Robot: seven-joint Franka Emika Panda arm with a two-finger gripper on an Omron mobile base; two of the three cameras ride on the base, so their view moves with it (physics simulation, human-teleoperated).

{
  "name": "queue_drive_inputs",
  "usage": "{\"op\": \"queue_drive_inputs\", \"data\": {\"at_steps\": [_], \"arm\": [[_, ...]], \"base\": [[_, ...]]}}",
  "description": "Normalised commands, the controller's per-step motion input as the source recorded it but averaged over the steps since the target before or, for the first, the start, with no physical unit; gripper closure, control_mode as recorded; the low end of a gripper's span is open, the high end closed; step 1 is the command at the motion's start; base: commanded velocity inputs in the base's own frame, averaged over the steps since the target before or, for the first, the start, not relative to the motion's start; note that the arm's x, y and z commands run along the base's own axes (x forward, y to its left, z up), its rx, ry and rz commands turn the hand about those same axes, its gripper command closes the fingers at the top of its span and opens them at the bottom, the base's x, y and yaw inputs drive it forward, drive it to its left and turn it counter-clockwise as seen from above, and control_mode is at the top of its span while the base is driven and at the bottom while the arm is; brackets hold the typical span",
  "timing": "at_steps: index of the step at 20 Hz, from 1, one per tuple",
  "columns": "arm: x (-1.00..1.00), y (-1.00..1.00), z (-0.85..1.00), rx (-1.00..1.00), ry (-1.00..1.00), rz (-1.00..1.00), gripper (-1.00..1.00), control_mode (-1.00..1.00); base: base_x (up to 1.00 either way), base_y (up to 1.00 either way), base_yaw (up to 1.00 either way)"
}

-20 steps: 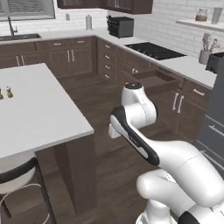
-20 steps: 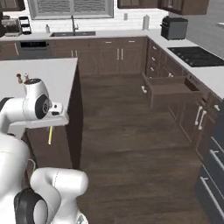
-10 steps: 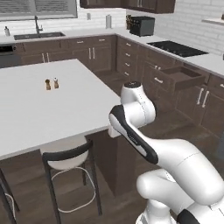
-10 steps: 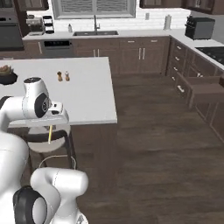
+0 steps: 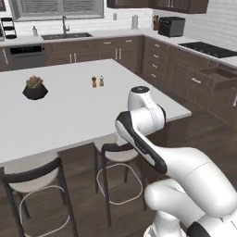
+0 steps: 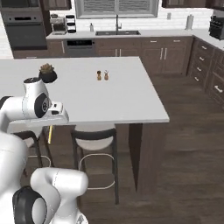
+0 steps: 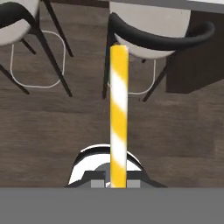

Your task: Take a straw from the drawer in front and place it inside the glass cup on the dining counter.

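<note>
Our gripper (image 7: pixel 117 183) sits at the bottom centre of the hand view, closed tight on the lower end of the straw (image 7: pixel 118 113), which runs straight up the middle of that frame, yellow with white bands. In the right base view the straw (image 6: pixel 50 134) hangs as a short yellow sliver at the left of the frame, below the hand and in front of the edge of the dining counter (image 6: pixel 131 105). We judge it very light and stiff enough to keep its line, yet thin-walled and smooth, so a hard squeeze could crush it and a slack one let it slip or swing. Held at one end, its free tip will wander; we would want it steady before lowering it. The chair (image 7: pixel 157 33) lies beyond the tip, at the top of the hand view. We cannot pick out the glass cup on the counter.
</note>
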Motion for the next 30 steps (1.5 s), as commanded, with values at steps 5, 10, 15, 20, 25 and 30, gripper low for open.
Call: {"op": "queue_drive_inputs", "data": {"at_steps": [5, 10, 15, 20, 25, 30], "arm": [[0.00, 0.00, 0.00, 0.00, 0.00, 0.00, 1.00, 1.00], [0.00, 0.00, 0.00, 0.00, 0.00, 0.00, 1.00, 1.00], [0.00, 0.00, 0.00, 0.00, 0.00, 0.00, 1.00, 1.00], [0.00, 0.00, 0.00, 0.00, 0.00, 0.00, 1.00, 1.00], [0.00, 0.00, 0.00, 0.00, 0.00, 0.00, 1.00, 1.00], [0.00, 0.00, 0.00, 0.00, 0.00, 0.00, 1.00, 1.00]], "base": [[-0.14, 1.00, 0.07], [-0.03, 1.00, 0.05], [0.00, 1.00, 0.04], [0.00, 1.00, 0.03], [0.12, 1.00, 0.01], [0.42, 0.93, 0.03]]}}
